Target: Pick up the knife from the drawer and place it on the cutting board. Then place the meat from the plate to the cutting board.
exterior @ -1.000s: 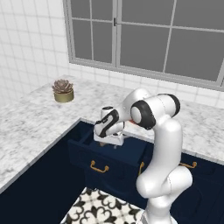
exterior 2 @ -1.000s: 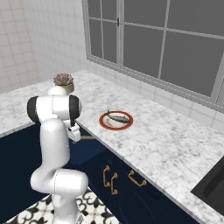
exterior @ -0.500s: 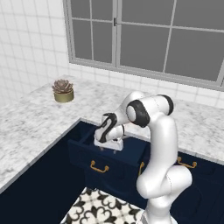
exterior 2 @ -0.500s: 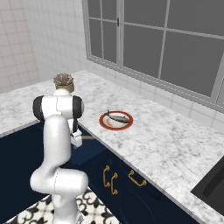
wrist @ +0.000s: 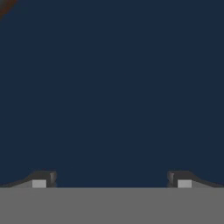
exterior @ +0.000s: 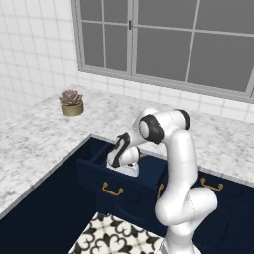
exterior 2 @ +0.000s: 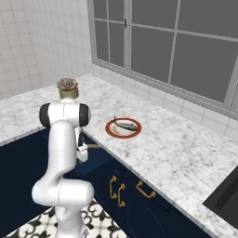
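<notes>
The navy drawer (exterior: 106,178) stands pulled out under the counter, its brass handle facing front. My gripper (exterior: 124,167) reaches down into it. In the hand view the gripper (wrist: 111,179) is open, fingertips (wrist: 43,177) wide apart over the drawer's dark blue floor, nothing between them. A brown sliver (wrist: 6,6) in that view's top left corner may be the knife's handle; a light brown bit (exterior 2: 93,145) also shows beside the hand. The grey fish-shaped meat (exterior 2: 125,125) lies on the red-rimmed plate (exterior 2: 111,131) on the counter. The cutting board is out of view.
A potted succulent (exterior: 72,102) stands at the counter's back left, below the window. Navy cabinet doors with brass handles (exterior 2: 116,189) run under the counter. A dark recess (exterior 2: 225,200) is set in the counter at the far right. Patterned floor tiles lie below.
The hand has come down from above the drawer into it. The jaws stayed open. Plate and meat have not moved.
</notes>
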